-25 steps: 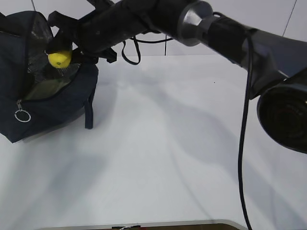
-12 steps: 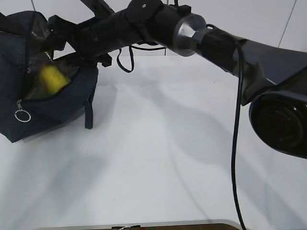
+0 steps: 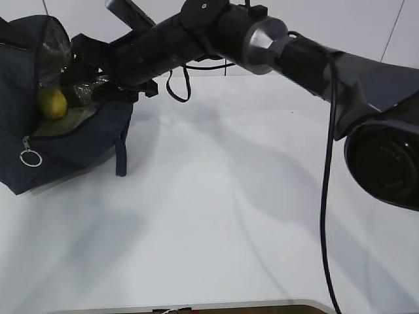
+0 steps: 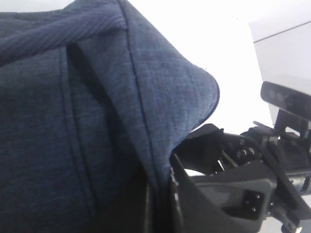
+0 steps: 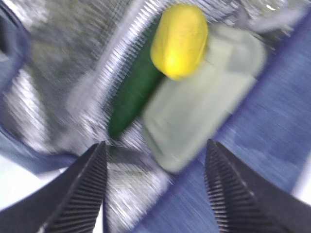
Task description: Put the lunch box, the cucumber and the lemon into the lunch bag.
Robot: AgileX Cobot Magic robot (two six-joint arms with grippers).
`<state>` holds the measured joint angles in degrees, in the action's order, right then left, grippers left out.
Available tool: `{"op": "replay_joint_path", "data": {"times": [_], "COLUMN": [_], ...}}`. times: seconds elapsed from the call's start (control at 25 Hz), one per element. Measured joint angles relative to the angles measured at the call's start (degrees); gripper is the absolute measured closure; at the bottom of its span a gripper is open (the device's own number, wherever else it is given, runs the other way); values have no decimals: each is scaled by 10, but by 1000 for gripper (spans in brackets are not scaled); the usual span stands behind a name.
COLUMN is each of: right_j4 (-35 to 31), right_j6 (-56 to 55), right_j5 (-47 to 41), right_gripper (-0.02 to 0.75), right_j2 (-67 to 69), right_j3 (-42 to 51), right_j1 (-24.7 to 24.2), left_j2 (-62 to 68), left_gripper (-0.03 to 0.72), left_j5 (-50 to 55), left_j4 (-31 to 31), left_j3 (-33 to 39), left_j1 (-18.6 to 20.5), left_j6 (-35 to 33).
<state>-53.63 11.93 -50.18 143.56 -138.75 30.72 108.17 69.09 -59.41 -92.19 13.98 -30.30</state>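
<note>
Your right hand [image 5: 155,189] hangs over the mouth of the lunch bag [image 3: 72,147] with its fingers [image 5: 77,194] spread wide and nothing between them; the lemon [image 5: 179,40] lies ahead of those fingertips, inside the bag, resting partly on the pale green lid of the lunch box [image 5: 204,102] and touching the cucumber [image 5: 136,92]; the cucumber's long axis runs diagonally beside the box, against the silver lining, its far end hidden behind the lemon. From the exterior view the lemon [image 3: 52,103] sits low in the opening, below the hand and clear of it, so all three things appear to be in the bag and what you have left is, by my reading, to draw the right arm [image 3: 196,33] back out. That is your own cable looping under that arm, just beside the wrist; it will move with the arm as you retreat. Your left hand [image 4: 160,204] sits tight against the navy fabric at the rim, seemingly pinching the flap, though you cannot tell this for sure since its fingertips are hidden; the tabletop [image 3: 229,216] lies beyond.
</note>
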Motion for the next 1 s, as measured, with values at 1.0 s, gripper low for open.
{"op": "replay_joint_path", "data": {"times": [1.0], "right_j4": [209], "right_j6": [-96], "right_j5": [-32], "right_gripper": [237], "right_j2": [-7], "right_j3": [0], "right_j1": [-19], "left_j2": [0], "left_gripper": [702], "left_j5": [0], "left_j4": [1], "left_j3": [0], "left_j1": [0], "left_j6": [0]}}
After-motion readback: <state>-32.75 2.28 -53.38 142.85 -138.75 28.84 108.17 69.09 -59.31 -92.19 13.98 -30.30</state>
